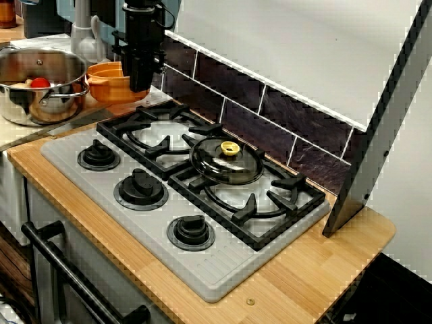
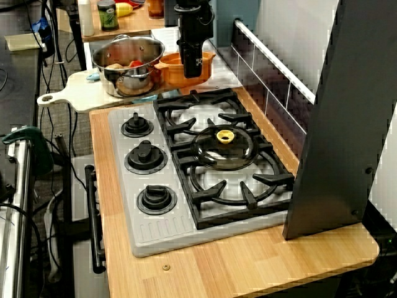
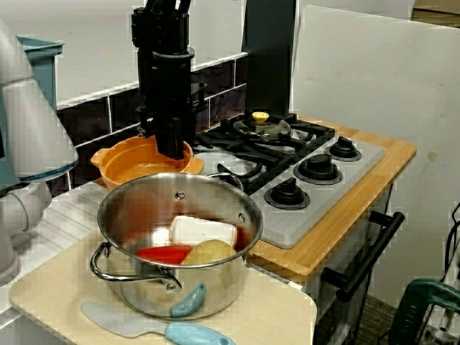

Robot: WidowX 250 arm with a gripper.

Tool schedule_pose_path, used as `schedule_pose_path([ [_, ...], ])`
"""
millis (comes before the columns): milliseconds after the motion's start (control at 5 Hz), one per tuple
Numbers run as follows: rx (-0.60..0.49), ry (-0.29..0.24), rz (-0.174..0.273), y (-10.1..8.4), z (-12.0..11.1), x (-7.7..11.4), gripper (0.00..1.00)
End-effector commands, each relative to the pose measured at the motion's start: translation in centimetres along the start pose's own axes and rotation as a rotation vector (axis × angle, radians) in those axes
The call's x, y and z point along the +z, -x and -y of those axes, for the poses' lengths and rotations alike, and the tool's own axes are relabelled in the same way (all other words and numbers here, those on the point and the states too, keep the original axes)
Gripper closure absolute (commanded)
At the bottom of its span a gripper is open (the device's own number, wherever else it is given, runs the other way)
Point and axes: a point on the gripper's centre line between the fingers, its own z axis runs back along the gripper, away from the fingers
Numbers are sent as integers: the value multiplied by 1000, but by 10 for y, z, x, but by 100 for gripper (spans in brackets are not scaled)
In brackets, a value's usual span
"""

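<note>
The round orange bowl with two small handles (image 1: 108,84) (image 2: 169,69) (image 3: 129,164) has a plain glazed wall. It stands on the counter at the end of the hob, close to the dark tiled wall. The black gripper (image 1: 140,84) (image 2: 192,71) (image 3: 175,151) hangs straight down over the bowl, its tip below the rim in the view from behind the pot. Whether it touches the bowl's floor cannot be told. The fingers read as one dark block in every view, so it cannot be told if they are apart or together.

Just beside the bowl, away from the wall, stands a shiny steel pot with loop handles (image 1: 40,111) (image 2: 133,84) (image 3: 144,287). It holds a red piece, a white block and a tan lump. The pot rests on a pale cutting board (image 2: 68,96) (image 3: 273,316), and a light blue spatula (image 3: 165,330) lies on the board in front of it.

Further along is the grey hob with black grates (image 1: 88,179) (image 2: 124,186) (image 3: 316,208) and three black knobs. A glass lid with a yellow knob (image 1: 216,169) (image 2: 223,149) (image 3: 262,128) lies on the grates, well apart from the gripper. On the table behind, in the view along the counter, a dark green jar (image 2: 107,15) carries a label too small to read.
</note>
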Motion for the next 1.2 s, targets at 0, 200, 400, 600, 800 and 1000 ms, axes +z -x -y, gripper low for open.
schedule_pose_path([
  [0, -12, -1, 56, 3, -4, 32, 100],
  [200, -22, 10, 63, 2, 1, 39, 100],
  [400, -32, 19, 62, 0, 6, 43, 100],
  [600, -57, 15, 54, -1, 20, 45, 100],
  [800, -79, -4, 49, 2, 32, 43, 100],
  [1000, -101, -15, 45, 6, 42, 41, 100],
])
